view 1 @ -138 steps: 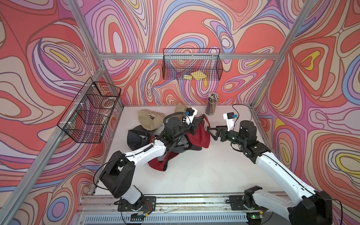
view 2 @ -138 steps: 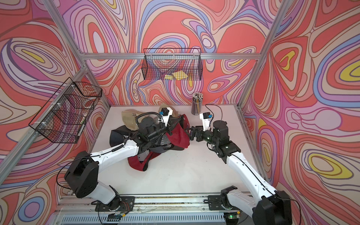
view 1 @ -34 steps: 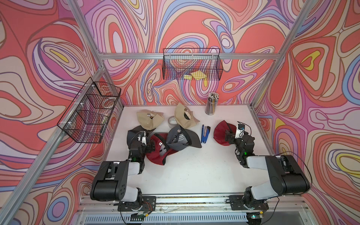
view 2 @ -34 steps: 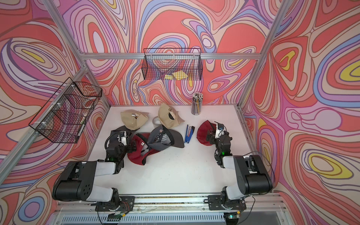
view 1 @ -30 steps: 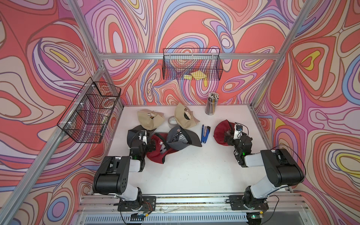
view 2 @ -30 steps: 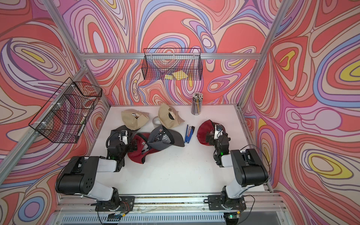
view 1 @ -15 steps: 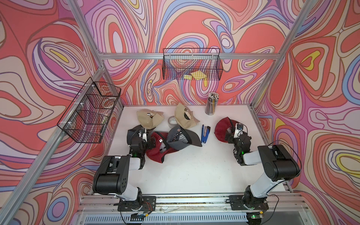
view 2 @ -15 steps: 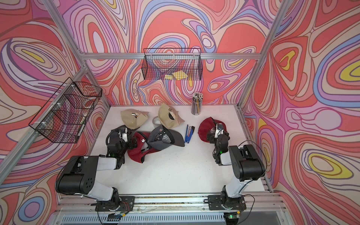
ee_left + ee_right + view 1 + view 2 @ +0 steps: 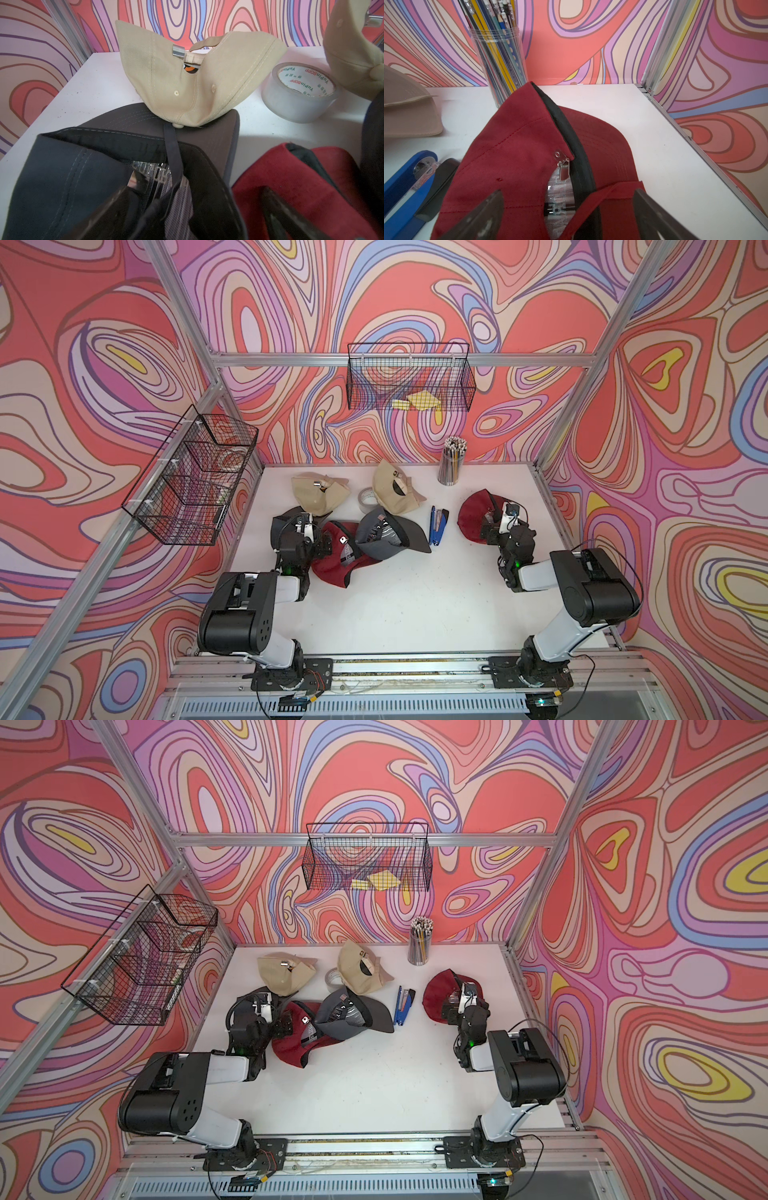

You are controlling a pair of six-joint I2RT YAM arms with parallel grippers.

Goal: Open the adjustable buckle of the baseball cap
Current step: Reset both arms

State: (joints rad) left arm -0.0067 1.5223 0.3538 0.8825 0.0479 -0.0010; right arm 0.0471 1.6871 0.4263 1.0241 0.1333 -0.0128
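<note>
**Both grippers spread and empty; the right one sits over the red cap**

The right gripper (image 9: 568, 193) is spread wide with nothing held. Its fingers (image 9: 481, 216) straddle the back opening of the red cap (image 9: 517, 162), and only their blurred ends show before the frame cuts them off. In both top views the wrist camera hides them altogether.

The cap lies on the table (image 9: 643, 116) just in front of the pencil jar (image 9: 500, 62), on the robot's side of it. Its metal buckle (image 9: 563, 169) hangs at the edge of the opening. The red strap (image 9: 610, 192) lies apart from the buckle, and its lower end runs out of sight.

The left gripper (image 9: 195, 189) is likewise spread and empty, its fingers showing only as dark blurs. It hovers over a dark cap (image 9: 62, 176) and a second red cap (image 9: 291, 176), well to the left of the jar and nearer the robot. A tan cap (image 9: 187, 83) rests on the dark cap's brim. A tape roll (image 9: 301, 91) stands beside the tan cap, partly covered at one side.
</note>
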